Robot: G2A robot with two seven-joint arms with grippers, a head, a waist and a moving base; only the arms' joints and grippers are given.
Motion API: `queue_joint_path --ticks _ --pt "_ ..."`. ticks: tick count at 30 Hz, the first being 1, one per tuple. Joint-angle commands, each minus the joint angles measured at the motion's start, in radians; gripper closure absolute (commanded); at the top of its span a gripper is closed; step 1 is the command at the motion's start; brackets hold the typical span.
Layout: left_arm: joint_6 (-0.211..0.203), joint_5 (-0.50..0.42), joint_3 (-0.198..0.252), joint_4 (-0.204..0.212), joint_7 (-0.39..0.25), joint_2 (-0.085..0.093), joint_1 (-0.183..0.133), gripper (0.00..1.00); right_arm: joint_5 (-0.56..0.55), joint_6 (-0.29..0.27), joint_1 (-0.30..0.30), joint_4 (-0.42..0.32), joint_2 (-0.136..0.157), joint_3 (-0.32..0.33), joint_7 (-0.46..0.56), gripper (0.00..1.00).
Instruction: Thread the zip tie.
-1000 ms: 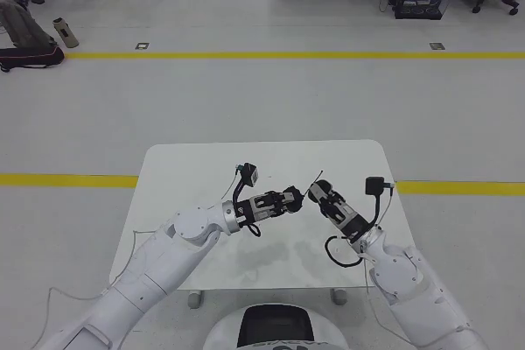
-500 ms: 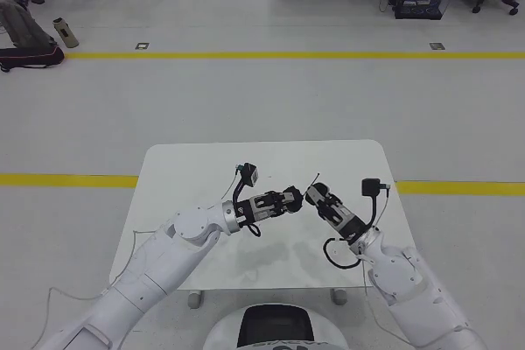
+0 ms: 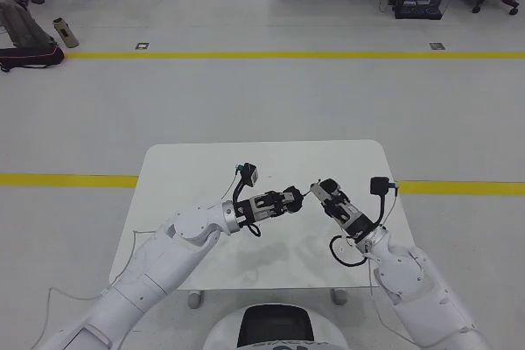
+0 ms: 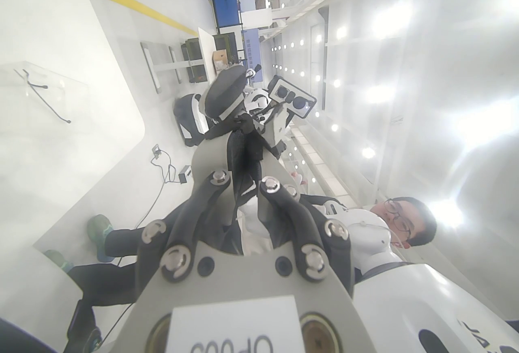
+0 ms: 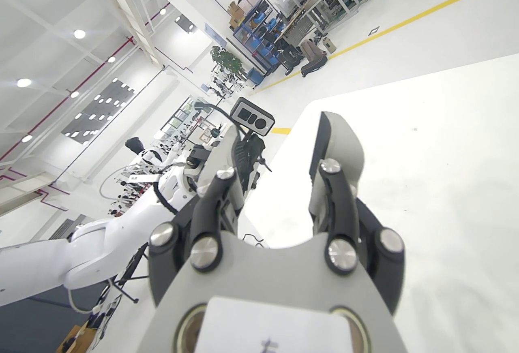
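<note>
Black zip tie (image 3: 307, 192), white table (image 3: 201, 175)

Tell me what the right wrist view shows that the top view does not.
Only the right wrist view: the right hand from close, its fingers wide apart and holding nothing, and ceiling lights. Only the top view: the whole table outline, with left arm and right arm over it. Both: the left hand facing the right hand, with the black zip tie at its tip.
</note>
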Motion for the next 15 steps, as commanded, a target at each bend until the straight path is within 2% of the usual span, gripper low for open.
queue_joint_path --ticks 1,10,12,15 --pt "0.000 0.000 0.000 0.000 0.000 0.000 0.000 1.00 0.001 0.000 -0.009 -0.008 0.004 0.006 0.004 0.00" --pt "0.000 0.000 0.000 0.000 0.000 0.000 0.000 1.00 0.001 0.000 -0.012 -0.013 0.007 0.009 0.006 0.00" --pt "0.003 -0.007 -0.003 -0.005 0.016 0.000 0.006 1.00 0.073 0.000 -0.013 -0.006 0.004 0.008 0.013 0.00" --pt "0.003 -0.045 -0.025 -0.011 0.008 0.003 0.018 1.00 0.229 0.000 -0.004 0.015 0.009 0.048 0.105 0.00"
